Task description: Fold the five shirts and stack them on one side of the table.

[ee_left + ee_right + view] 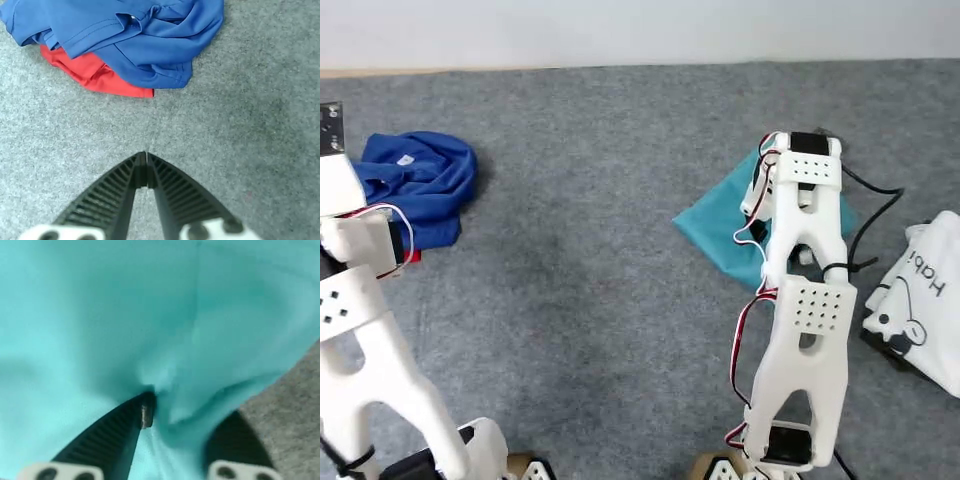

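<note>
A crumpled blue shirt (420, 180) lies at the table's far left on top of a red shirt (95, 75). In the left wrist view the blue shirt (145, 35) sits just beyond my left gripper (146, 159), which hovers shut and empty over bare carpet. A teal shirt (720, 225) lies right of centre under my right arm (805, 300). My right gripper (165, 415) is closing on a bunched fold of the teal shirt (100, 315), and cloth drapes over one finger. A white printed shirt (925, 300) lies at the right edge.
Grey carpet (590, 260) covers the table, with open room in the middle between the two arms. A dark cloth edge (885, 348) peeks from under the white shirt. Black cables (875, 205) trail off the right arm above the teal shirt.
</note>
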You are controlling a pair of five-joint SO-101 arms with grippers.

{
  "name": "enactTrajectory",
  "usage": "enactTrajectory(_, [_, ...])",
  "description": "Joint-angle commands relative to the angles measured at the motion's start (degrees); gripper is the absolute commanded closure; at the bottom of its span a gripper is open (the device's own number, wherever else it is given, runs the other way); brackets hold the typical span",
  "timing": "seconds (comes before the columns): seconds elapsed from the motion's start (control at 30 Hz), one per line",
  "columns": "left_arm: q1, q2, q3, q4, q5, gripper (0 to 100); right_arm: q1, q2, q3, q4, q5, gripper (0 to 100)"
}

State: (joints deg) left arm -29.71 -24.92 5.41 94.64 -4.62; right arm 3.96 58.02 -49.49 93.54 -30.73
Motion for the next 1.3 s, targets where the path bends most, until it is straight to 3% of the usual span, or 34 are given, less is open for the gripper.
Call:
enactTrajectory(0.0, [0.26,-1.41,-0.22,-1.14,-0.44,99,-0.31,1.8,0.44,-1.71,2.2,98.9])
enactTrajectory(0.23, [0.26,-1.32,-0.22,-0.97,-0.44,99,1.63,1.8,-12.92,7.43,2.81,98.9])
enactTrajectory(0.53, [0.26,-1.41,-0.22,-0.79,-0.44,99,8.84,-6.73,-20.92,9.45,19.34,99.0])
enactTrajectory(0.93, [0.26,-1.41,-0.22,-0.97,-0.44,99,10.95,-32.92,2.29,9.45,30.95,99.0])
enactTrajectory(1.27, [0.26,-1.41,-0.22,-0.88,-0.44,99,15.52,-48.66,12.84,9.36,33.05,99.0])
